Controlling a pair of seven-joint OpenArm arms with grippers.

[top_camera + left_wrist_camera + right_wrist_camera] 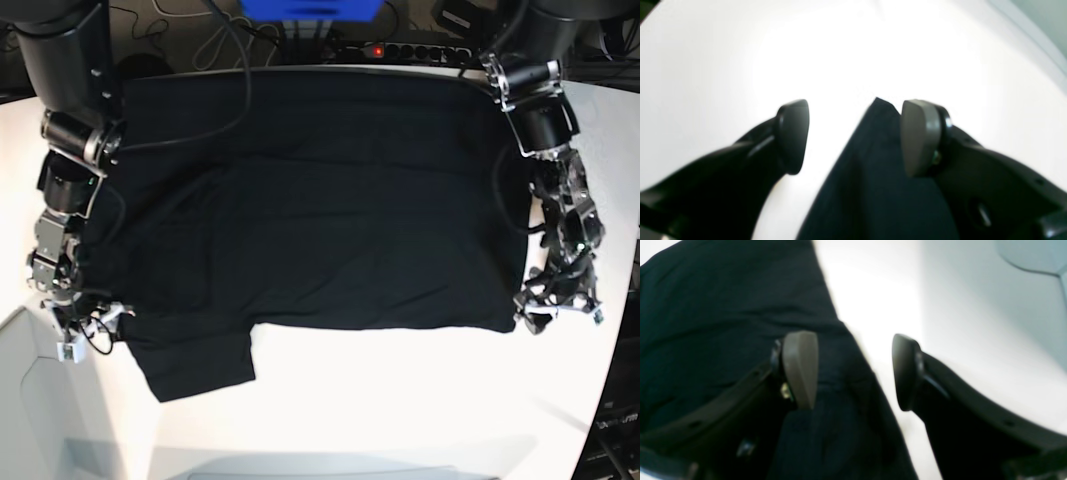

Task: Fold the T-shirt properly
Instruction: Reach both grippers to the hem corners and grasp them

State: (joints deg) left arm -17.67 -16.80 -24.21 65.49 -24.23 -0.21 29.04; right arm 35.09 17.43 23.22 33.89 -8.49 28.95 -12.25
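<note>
Your T-shirt [320,210] lies spread flat across the far half of the white table [400,400], its top edge along the far edge and one short sleeve [195,365] pointing toward the near left corner. The left gripper [853,136] hovers well above the shirt's edge near the table's right edge, jaws wide apart and holding nothing; a pointed corner of the black cloth lies between them, just beside one pad. The right gripper [853,370] sits at the opposite edge near the left side of the table, jaws likewise wide apart and empty, one pad over the cloth and the other over bare table. The step in hand appears to be taking hold of both side edges. Bring each pair of jaws down so one pad slides under the hem, and close only when cloth fills the gap; a shallow bite will likely slip once you lift. Keep both arms level to avoid skewing the fold. The surface is smooth, bright and glossy, so expect the cloth to slide. Cables and a power strip [400,50] run behind the far edge.
</note>
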